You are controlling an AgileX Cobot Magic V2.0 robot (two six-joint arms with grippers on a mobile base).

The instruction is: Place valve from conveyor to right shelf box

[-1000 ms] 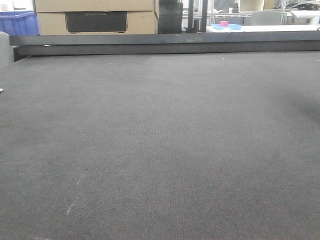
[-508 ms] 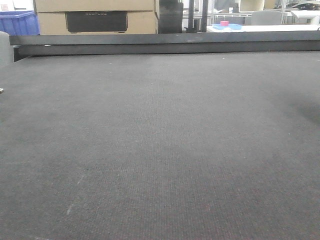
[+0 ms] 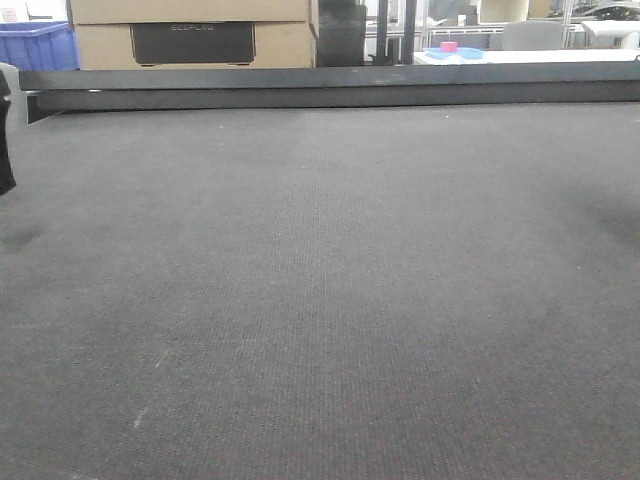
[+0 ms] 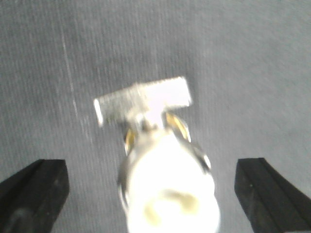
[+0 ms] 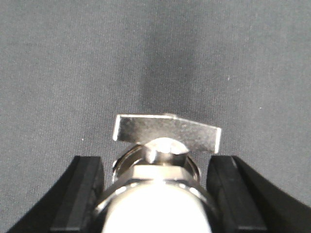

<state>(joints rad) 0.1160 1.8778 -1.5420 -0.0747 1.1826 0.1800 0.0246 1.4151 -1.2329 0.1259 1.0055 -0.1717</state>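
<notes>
The conveyor (image 3: 320,300) is a wide dark grey woven belt with a black rail (image 3: 330,88) along its far edge. The front view shows no valve. In the left wrist view a blurred silver valve (image 4: 160,179) with a flat T-handle (image 4: 143,99) lies on the belt. My left gripper (image 4: 150,194) is open, its black fingers (image 4: 34,194) well clear of the valve on both sides. In the right wrist view my right gripper (image 5: 155,194) is shut on a silver valve (image 5: 160,189), fingers (image 5: 85,194) against its body. The right shelf box is out of view.
Beyond the rail stand cardboard boxes (image 3: 190,30), a blue crate (image 3: 35,45) and a blue tray with a pink object (image 3: 452,52). A dark part of an arm (image 3: 5,135) shows at the left edge, above the belt.
A dark arm part has come into the front view at the left edge, with a faint shadow under it. The belt itself looks the same.
</notes>
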